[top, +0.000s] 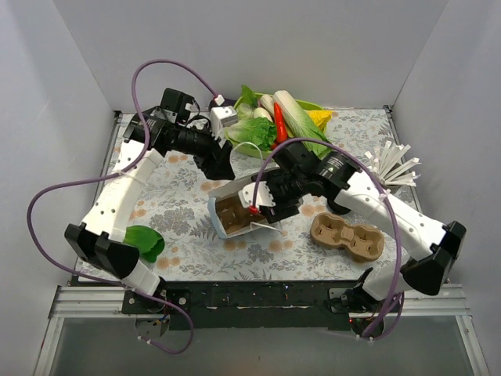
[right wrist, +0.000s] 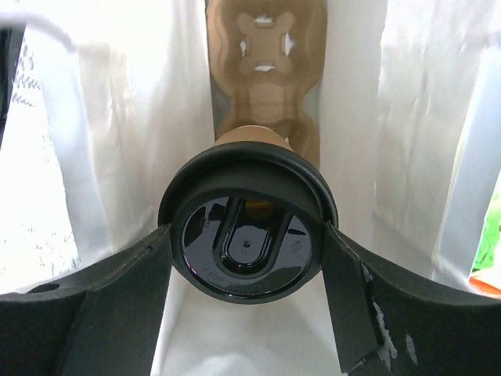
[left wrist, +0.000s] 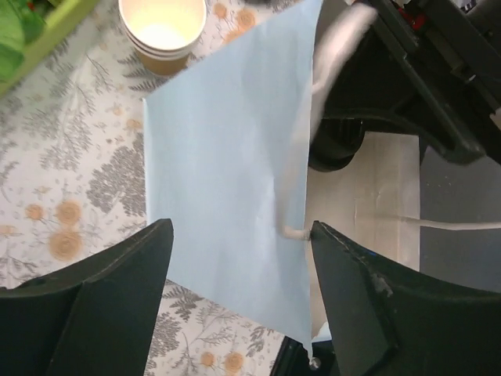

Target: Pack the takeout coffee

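The takeout coffee (right wrist: 245,244), a tan cup with a black lid, is held lid-first between my right gripper's (right wrist: 246,231) fingers, which press on the lid's sides. It is inside the blue bag's white interior (right wrist: 117,157), with a brown cup carrier (right wrist: 266,55) at the bag's far end. In the top view the bag (top: 227,190) stands upright and my right gripper (top: 262,205) reaches into its mouth; the cup is hidden there. My left gripper (left wrist: 241,235) is open over the bag's blue side (left wrist: 227,157), its right finger touching the white handle (left wrist: 293,231).
A lidless tan cup (left wrist: 163,27) stands just beyond the bag. A second brown cup carrier (top: 347,237) lies at the right front. A green tray of vegetables (top: 274,117) is at the back, white stirrers (top: 395,164) at the right, a green leaf (top: 145,241) at the left front.
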Tool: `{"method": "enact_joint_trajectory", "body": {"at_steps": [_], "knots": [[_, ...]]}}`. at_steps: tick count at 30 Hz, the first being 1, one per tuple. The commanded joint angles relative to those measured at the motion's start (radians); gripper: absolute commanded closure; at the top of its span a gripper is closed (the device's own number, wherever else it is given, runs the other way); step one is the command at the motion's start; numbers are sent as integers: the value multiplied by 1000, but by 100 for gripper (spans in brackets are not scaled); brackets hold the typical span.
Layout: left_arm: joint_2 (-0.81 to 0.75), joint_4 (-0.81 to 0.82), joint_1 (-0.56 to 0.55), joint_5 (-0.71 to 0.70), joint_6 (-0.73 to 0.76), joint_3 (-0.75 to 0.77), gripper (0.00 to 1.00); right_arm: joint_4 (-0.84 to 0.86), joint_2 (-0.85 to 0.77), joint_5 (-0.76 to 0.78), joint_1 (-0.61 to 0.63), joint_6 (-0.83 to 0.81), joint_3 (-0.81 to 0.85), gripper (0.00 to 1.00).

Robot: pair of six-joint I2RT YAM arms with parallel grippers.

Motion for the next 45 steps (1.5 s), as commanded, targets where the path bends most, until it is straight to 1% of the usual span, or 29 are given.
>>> {"method": "enact_joint_trajectory", "body": {"at_steps": [1, 3, 4, 6, 8, 13, 16, 17, 20, 30, 37, 45], "knots": [[-140, 108, -3, 16, -14, 8, 27, 65, -125, 33, 7, -79, -89, 99], [-166, 141, -2, 0, -20, 3, 23, 75, -165, 36, 7, -107, -136, 99], [-189, 156, -3, -17, -32, -18, 23, 110, -182, 37, 7, -137, -156, 99], [-212, 194, -3, -66, -60, -50, 22, 160, -231, 36, 7, -166, -225, 99], [-234, 211, -3, -95, -80, -95, 22, 211, -243, 30, 9, -212, -250, 99], [-251, 262, -3, -191, -132, -133, 22, 184, -205, 31, 9, -306, -241, 99], [-245, 280, -2, -234, -174, -133, 22, 234, -208, 39, 9, -363, -282, 99], [-245, 285, 0, -250, -189, -137, 17, 248, -208, 39, 9, -377, -291, 99], [-245, 299, 0, -296, -214, -153, 14, 263, -191, 39, 9, -407, -296, 99], [-251, 325, 0, -345, -227, -192, 13, 251, -128, 31, -2, -389, -285, 99], [-248, 354, 1, -296, -260, -238, 13, 174, -85, -1, -17, -334, -256, 99], [-217, 391, 3, -235, -293, -302, 13, 115, -32, -55, -37, -199, -195, 99]]}}
